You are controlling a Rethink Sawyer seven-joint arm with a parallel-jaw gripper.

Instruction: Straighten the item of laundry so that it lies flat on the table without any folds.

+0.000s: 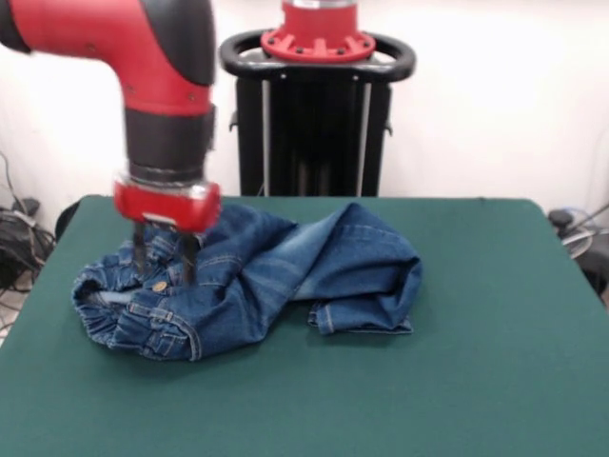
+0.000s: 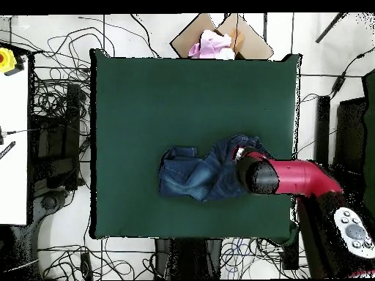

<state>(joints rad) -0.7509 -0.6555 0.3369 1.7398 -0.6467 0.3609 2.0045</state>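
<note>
The jeans [image 1: 276, 276] lie crumpled on the green table [image 1: 476, 362], left of centre in the front view. The elastic waistband [image 1: 143, 324] bunches at the left. The legs are folded over at the right, with a hem [image 1: 366, 328] facing the front. My gripper [image 1: 165, 262] hangs straight down over the waistband end, its two fingers [image 1: 140, 252] apart and their tips down in the denim beside a brass button. In the overhead view the jeans [image 2: 194, 174] lie right of centre, and the arm [image 2: 289, 178] covers the gripper and the waistband end.
The robot's pedestal [image 1: 314, 114] stands behind the table's far edge. In the overhead view a cardboard box with pink cloth [image 2: 218, 40] sits beyond the table's top edge. Cables lie on the floor all round. A white surface [image 2: 13, 146] stands at the left.
</note>
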